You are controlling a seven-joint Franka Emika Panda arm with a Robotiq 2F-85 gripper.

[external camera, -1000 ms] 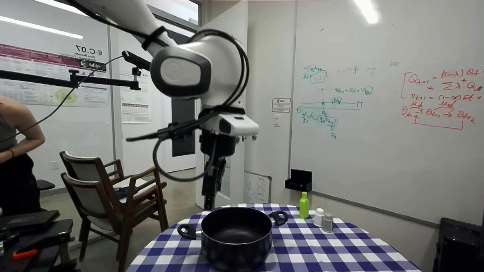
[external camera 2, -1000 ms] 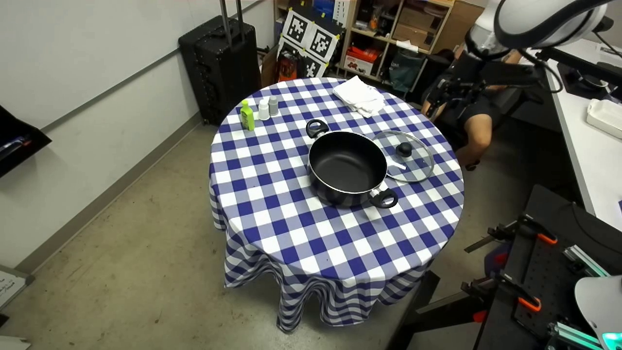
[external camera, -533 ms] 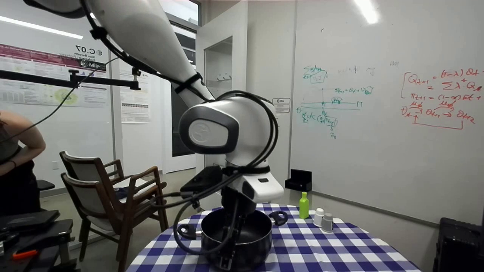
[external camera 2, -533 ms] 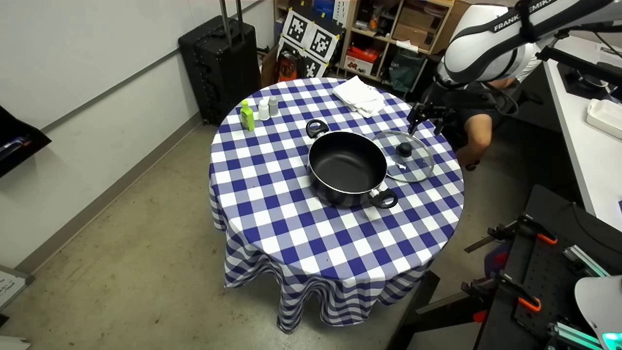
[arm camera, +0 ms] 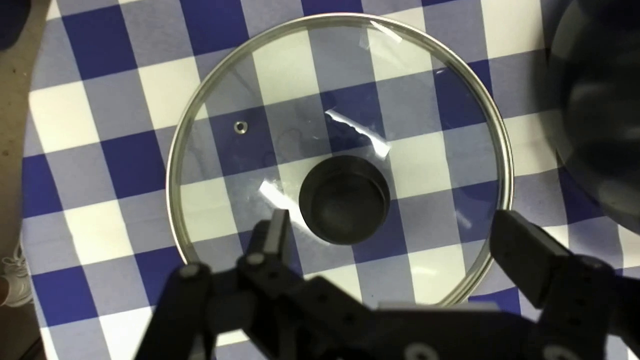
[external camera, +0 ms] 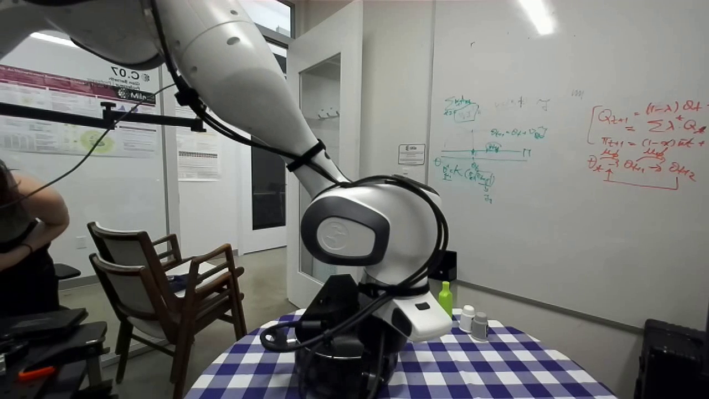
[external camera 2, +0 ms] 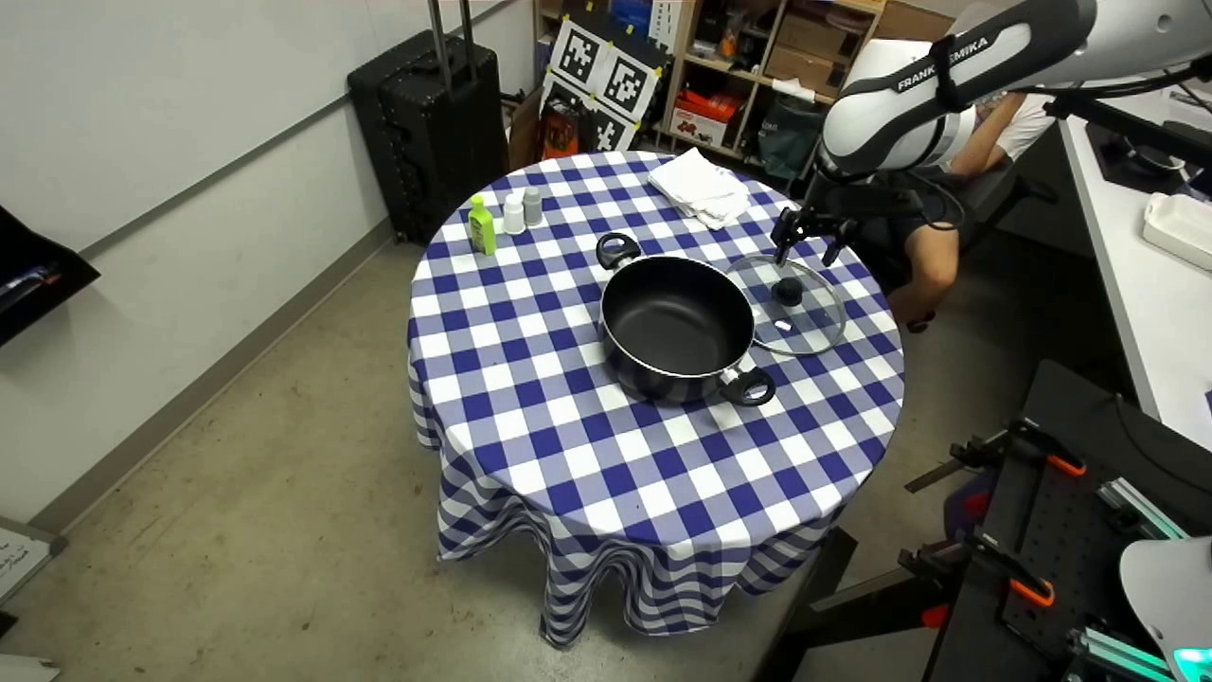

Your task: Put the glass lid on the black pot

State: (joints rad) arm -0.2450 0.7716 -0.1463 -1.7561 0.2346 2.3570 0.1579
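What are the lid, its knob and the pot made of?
Lid: apparently clear, glossy glass; cloth shows through. Rim: shiny, likely metal.
Knob: matte black, no metallic glint; plastic or rubber, perhaps.
Pot: probably metal with smooth dark coating; silvery edge.

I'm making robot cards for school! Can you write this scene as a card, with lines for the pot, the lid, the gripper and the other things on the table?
Pot: black, uncovered, on the checked tablecloth
Lid: see-through glass with a black knob, lying beside the pot
Gripper: open, near the lid, holding nothing
Other things: green bottle, white bottle, gray bottle, white cloth
Done yet: no, lid still off the pot
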